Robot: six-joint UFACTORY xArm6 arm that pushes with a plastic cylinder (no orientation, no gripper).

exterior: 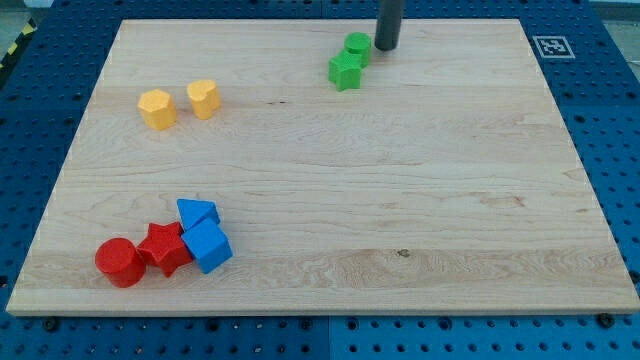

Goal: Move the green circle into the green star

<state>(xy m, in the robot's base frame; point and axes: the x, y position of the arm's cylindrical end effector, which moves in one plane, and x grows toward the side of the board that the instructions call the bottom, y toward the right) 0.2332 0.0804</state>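
Observation:
The green circle (357, 46) sits near the top of the wooden board, touching the green star (345, 71) just below and left of it. My tip (386, 45) is at the end of the dark rod, just to the right of the green circle, very close to it or touching.
A yellow hexagon (157, 109) and a yellow heart-like block (203, 98) sit at the upper left. At the lower left a red cylinder (120, 262), red star (164, 248), blue triangle (196, 214) and blue cube (208, 247) cluster together. The board's top edge (320, 20) is close above the tip.

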